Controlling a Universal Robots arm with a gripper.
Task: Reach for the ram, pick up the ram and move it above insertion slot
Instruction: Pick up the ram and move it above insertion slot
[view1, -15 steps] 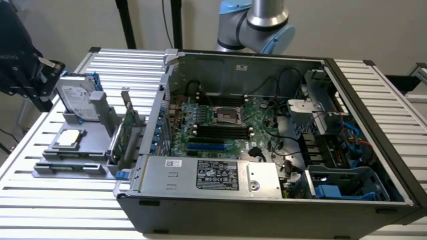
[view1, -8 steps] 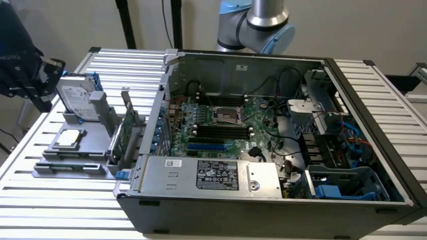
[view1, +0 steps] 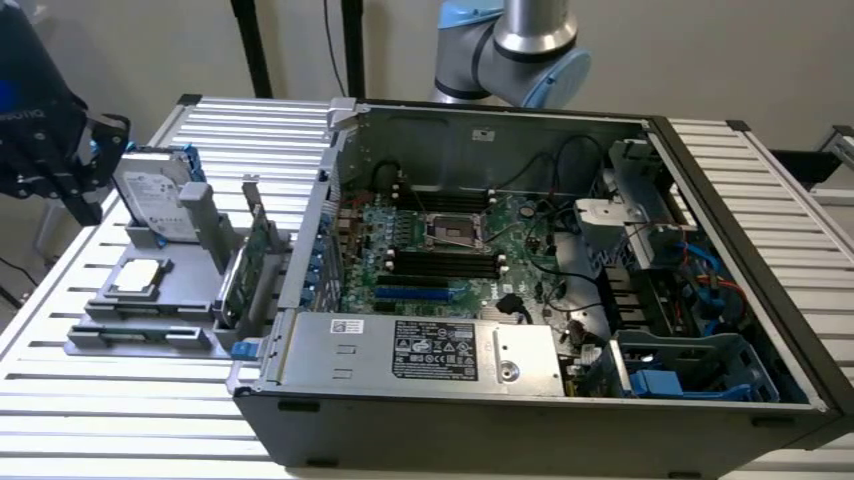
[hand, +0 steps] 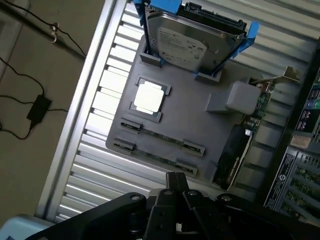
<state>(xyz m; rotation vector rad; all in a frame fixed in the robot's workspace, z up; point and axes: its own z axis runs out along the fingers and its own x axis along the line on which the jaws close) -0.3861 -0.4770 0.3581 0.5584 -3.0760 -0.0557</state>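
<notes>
The ram (hand: 161, 136) is a thin green stick lying on edge in the clips of a grey holder tray (hand: 200, 117); a second such stick (hand: 152, 156) lies just beside it. In the exterior view the ram (view1: 144, 336) sits at the front of that tray, on the exterior view's left. My gripper (hand: 176, 184) hovers well above the tray with its black fingers pressed together and nothing between them. From outside, the gripper (view1: 80, 192) hangs high over the table's far left edge. The dark insertion slots (view1: 447, 262) lie on the motherboard inside the open computer case (view1: 534, 420).
On the holder tray stand a hard drive (hand: 192, 42) in blue brackets, a square processor (hand: 149, 97) and an upright expansion card (hand: 239, 147) with a metal bracket. The case's tall side wall (view1: 320, 220) rises between tray and motherboard. Cables and a small box lie on the floor (hand: 37, 107).
</notes>
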